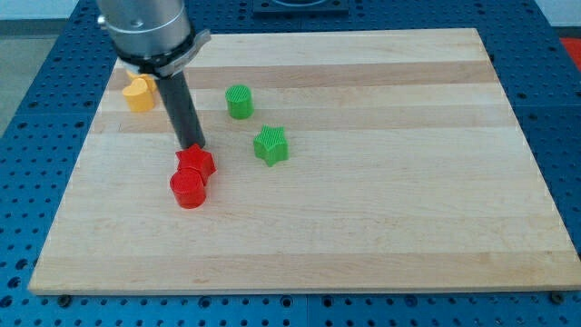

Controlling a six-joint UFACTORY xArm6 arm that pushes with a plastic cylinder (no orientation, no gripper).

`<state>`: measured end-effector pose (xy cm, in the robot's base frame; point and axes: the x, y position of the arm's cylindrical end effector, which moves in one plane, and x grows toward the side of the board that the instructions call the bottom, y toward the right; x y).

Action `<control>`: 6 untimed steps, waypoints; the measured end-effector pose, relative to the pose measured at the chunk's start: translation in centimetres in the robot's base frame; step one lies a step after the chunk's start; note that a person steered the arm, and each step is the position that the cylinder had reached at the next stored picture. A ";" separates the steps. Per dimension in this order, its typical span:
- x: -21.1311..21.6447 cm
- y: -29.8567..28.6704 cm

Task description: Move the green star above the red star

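Observation:
The green star (270, 144) lies on the wooden board, to the right of and slightly above the red star (195, 163). My tip (192, 147) stands at the top edge of the red star, touching or nearly touching it, well left of the green star. A red cylinder (189, 190) sits right below the red star, touching it.
A green cylinder (240, 102) stands above and left of the green star. A yellow block (139, 93) lies near the board's (381, 200) upper left edge, partly behind the arm's body (150, 32).

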<state>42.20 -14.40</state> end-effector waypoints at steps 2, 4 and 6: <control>-3.1 6.7; 1.5 18.2; 2.2 15.7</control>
<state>44.40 1.33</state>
